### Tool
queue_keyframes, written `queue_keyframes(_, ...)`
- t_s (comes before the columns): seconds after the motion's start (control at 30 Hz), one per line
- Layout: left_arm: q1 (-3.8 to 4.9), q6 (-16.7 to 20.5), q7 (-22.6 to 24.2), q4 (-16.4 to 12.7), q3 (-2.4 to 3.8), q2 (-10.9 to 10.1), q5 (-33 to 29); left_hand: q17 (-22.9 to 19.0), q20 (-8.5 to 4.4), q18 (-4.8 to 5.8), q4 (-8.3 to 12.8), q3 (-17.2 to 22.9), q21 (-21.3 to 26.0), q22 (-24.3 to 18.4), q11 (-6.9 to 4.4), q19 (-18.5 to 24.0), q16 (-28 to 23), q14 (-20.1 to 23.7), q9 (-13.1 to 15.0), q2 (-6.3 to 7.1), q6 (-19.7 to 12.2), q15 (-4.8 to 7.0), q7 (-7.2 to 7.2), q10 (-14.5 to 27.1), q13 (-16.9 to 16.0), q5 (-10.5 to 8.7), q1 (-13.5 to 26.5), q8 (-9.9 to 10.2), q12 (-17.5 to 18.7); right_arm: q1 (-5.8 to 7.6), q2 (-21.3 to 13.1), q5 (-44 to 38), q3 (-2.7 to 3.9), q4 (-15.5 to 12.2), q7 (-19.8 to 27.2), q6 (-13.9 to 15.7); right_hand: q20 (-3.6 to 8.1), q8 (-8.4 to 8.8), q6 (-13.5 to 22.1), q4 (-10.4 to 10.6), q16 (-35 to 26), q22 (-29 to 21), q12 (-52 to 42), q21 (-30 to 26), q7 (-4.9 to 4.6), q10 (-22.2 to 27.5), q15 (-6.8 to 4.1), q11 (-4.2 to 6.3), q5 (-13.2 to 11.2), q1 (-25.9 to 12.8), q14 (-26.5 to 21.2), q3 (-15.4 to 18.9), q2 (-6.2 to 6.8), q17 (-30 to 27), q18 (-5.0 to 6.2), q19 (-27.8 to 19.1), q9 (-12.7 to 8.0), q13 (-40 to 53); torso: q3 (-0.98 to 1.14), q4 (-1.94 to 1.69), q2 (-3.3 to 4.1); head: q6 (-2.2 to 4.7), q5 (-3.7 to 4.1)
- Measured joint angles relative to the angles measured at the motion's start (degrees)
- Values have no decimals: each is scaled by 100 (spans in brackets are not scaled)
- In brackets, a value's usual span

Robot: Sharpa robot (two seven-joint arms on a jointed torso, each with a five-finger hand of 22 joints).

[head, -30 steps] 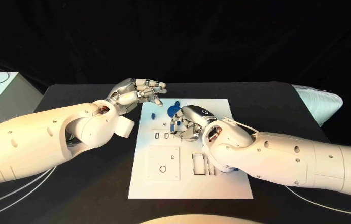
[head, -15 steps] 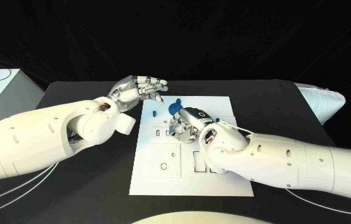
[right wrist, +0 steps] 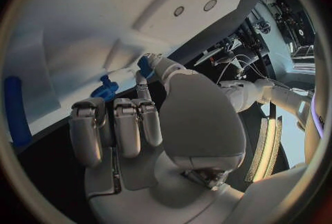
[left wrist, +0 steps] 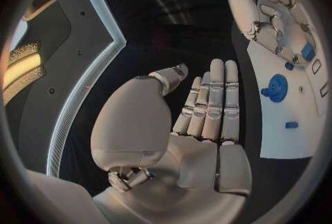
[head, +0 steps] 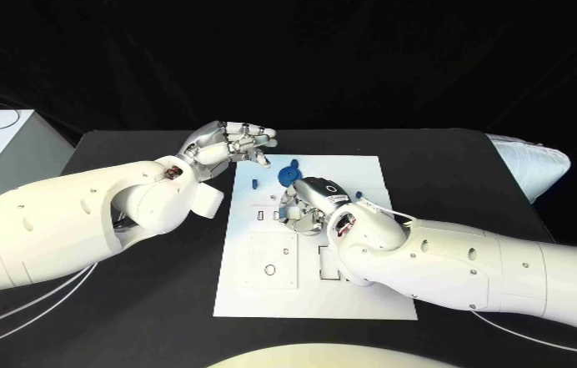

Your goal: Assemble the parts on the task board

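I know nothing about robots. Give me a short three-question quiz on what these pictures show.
1. True or false: the left hand holds a blue part.
2. Which hand is over the task board? A) left B) right
3. Fill in: the round blue gear lies at the board's ___ end, far or near from the robot.

Key: 1 false, its fingers are empty in the left wrist view. 2 B, the right hand. 3 far.

White board [head: 361,301] with dark-outlined cutouts on black worktop [head: 144,318]. Blue round part [head: 288,173], small blue piece [head: 255,183]. Silver left robot hand [head: 228,144], silver right robot hand [head: 310,203]; white arms.
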State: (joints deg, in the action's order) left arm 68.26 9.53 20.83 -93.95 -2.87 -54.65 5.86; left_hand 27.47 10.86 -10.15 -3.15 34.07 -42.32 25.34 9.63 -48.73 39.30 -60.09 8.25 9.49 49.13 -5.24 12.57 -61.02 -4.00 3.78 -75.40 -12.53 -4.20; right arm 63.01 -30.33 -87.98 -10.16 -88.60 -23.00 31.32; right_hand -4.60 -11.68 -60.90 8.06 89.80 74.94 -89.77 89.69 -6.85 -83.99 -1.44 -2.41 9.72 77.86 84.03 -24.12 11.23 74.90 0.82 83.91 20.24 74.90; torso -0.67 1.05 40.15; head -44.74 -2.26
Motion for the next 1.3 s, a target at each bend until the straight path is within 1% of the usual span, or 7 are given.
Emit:
queue_keyframes(0.03, 0, 0, -1, -1, 0, 0, 0, 0, 0, 0, 0, 0, 0, 0, 0, 0, 0, 0, 0, 0, 0, 0, 0, 0, 0, 0, 0, 0, 0, -3, 1, -3, -1, 3, -3, -6, 0, 0, 0, 0, 0, 0, 0, 0, 0, 0, 0, 0, 0, -24, 0, 0, 23, 0, 0, 0, 1, 0, 1, 0, 0, -3, -1)
queue_keyframes(0.3, 0, -6, -6, -1, 0, -1, 3, 0, 0, 0, 0, 0, 0, 0, 0, 0, 0, 0, 0, 0, 0, 0, 0, 0, 0, 0, 0, 0, 0, -32, 18, -29, -3, 27, -31, -72, 0, 6, 1, 0, 0, -1, 0, 0, -1, 0, 0, 0, 0, -47, 0, 0, -2, 5, 0, 0, 1, 0, -2, -1, -2, -20, -12)
queue_keyframes(0.83, 0, -17, -11, -1, 0, -4, 7, 0, 0, 0, 0, 0, 0, -1, 0, 0, 0, 0, 0, 0, 0, 0, 0, 0, 0, 0, 0, 0, 0, -63, 24, -119, 2, 52, -35, -89, 0, -22, -6, 16, 0, -2, 0, 0, 13, 0, 0, 0, 0, -55, 0, -16, -5, 3, 0, 0, -9, 0, -1, 3, -5, -19, -11)
queue_keyframes(1.0, 0, -22, -13, -1, 0, -5, 9, 0, 0, 0, 0, 0, 0, -1, 0, 0, 0, 0, 0, 0, 0, 0, 0, 0, 0, 0, 0, 0, 0, -70, 20, -163, 2, 49, -35, -86, 0, -22, 13, 16, 0, -3, 0, 0, 27, 0, 0, 0, 0, -79, 0, -16, 19, 3, 0, 0, -9, 0, -1, 3, -5, -17, -10)
queue_keyframes(1.1, 0, -25, -14, -1, 0, -5, 10, 0, 0, 0, 0, 0, 0, -2, 0, 0, 0, 0, 0, 0, 0, 0, 0, 0, 0, 0, 0, 0, 0, -77, 18, -183, 1, 44, -34, -82, 0, -29, 98, 16, 0, -3, 0, 0, 2, 0, 0, 0, 1, -122, 0, -17, 62, 3, 0, 0, -8, 0, -1, 3, -5, -17, -14)
queue_keyframes(1.17, 0, -27, -16, -1, 0, -5, 11, 1, 0, 0, 0, 0, 0, -2, 0, 0, 0, 0, 0, 0, 0, 0, 0, 0, 0, 0, 0, 0, 0, -81, 16, -193, -1, 42, -32, -80, 0, 7, 132, 17, 0, -3, 0, 0, -31, 0, 0, 0, 2, -149, 0, -17, 88, 3, 0, 0, -13, 0, -1, 3, -4, -19, -17)
queue_keyframes(1.3, 0, -30, -17, 0, 0, -7, 11, 1, 0, 0, 0, 0, 0, -2, 0, 0, 0, 0, 0, 0, 0, 0, 0, 0, 0, 0, 0, 0, 0, -85, 14, -204, -4, 39, -30, -78, 0, 31, 202, 17, 0, -2, 0, 0, -40, 0, 0, 0, 3, -180, 0, -17, 120, 3, 0, 0, -39, 0, -1, 4, -2, -24, -20)
